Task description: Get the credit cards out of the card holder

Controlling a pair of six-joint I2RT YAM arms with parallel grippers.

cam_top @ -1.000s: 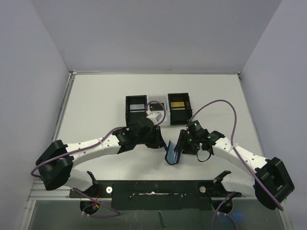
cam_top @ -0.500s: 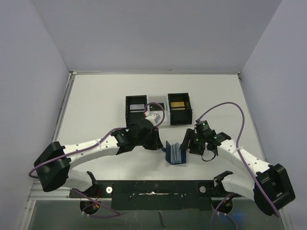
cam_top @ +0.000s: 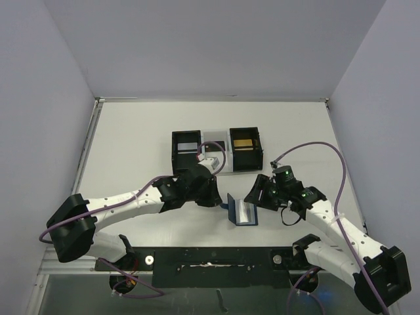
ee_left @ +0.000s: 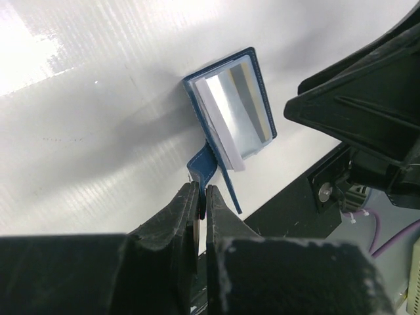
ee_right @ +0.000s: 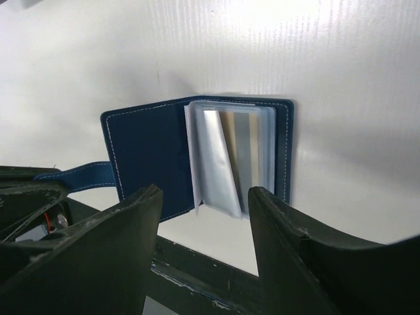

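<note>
Left gripper (ee_left: 200, 197) pinched tight on the soft strap (ee_left: 201, 165) of the navy stitched card holder (ee_right: 141, 154); right gripper (ee_right: 203, 193) partly spread, empty, the opened holder just ahead of its fingertips; glossy flat credit cards (ee_right: 223, 157) sleeved inside.

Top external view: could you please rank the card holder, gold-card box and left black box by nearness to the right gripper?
1. card holder, just left of the right gripper.
2. gold-card box, behind it.
3. left black box, farther left.
</note>
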